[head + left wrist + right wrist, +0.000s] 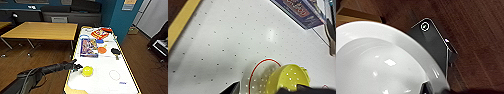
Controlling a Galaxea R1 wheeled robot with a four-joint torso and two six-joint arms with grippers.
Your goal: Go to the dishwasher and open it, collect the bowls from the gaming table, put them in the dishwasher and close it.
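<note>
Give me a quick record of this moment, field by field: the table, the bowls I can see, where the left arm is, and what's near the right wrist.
table: gaming table, white top, yellow rim
yellow-green bowl: near the table's left edge, on the top
orange bowl: farther back, beside a game box
left gripper: just left of the yellow-green bowl; grip not clear
right wrist view: white bowl close up, wood floor behind
</note>
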